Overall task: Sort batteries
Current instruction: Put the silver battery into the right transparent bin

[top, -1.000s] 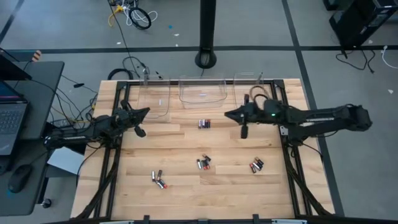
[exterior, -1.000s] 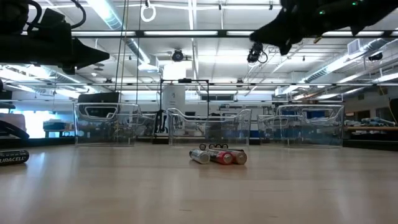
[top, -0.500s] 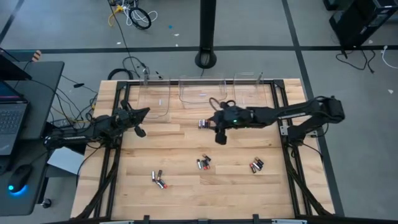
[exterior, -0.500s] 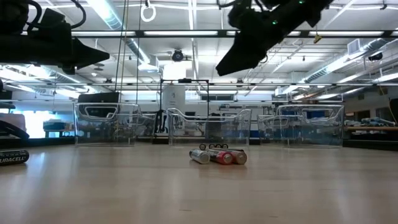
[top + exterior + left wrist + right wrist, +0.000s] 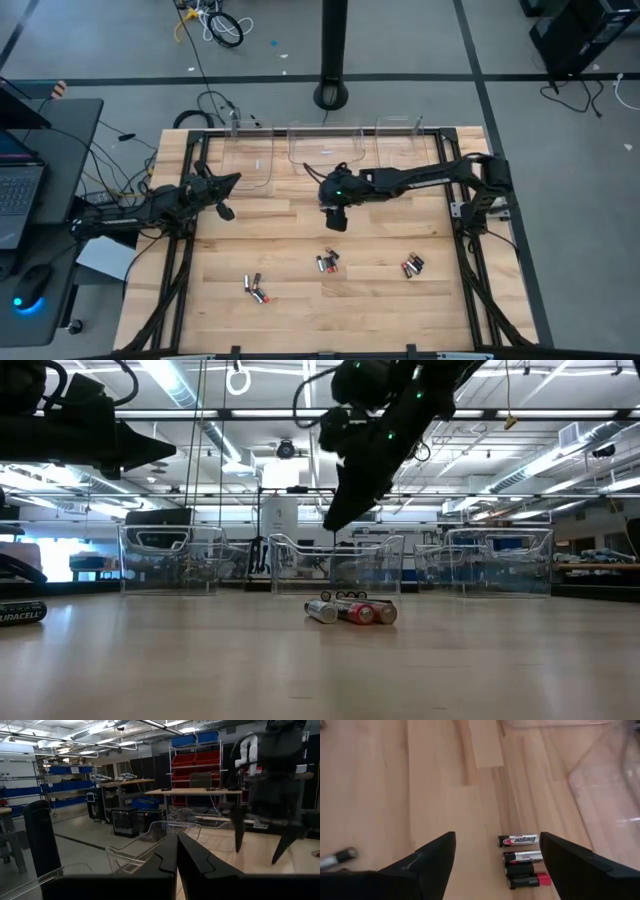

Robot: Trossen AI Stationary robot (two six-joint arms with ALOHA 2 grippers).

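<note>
Batteries: we count four small clusters on the wooden table [image 5: 230, 320] in the high view. One group [image 5: 329, 200] lies at upper centre, just below the bins; another [image 5: 327, 262] sits at centre; a third [image 5: 412, 266] lies lower right; a fourth [image 5: 256, 288] lies lower left.
Right gripper [image 5: 335, 215]: we see it at centre frame in the high view, arm stretched in from the right edge, hanging over the upper-centre group. In its wrist view the two dark fingers stand wide apart, with the stacked cells [image 5: 521, 861] showing on the wood between them; nothing is held.
Low view: we see that gripper [image 5: 338, 510] in the upper middle, above the table, with three cells [image 5: 351, 610] lying side by side below it.
Left gripper [image 5: 222, 196]: it waits at the left of the high view; in its wrist view the fingers [image 5: 167, 862] meet, closed on nothing.
Bins: we see three clear bins [image 5: 325, 147] along the table's top edge.
</note>
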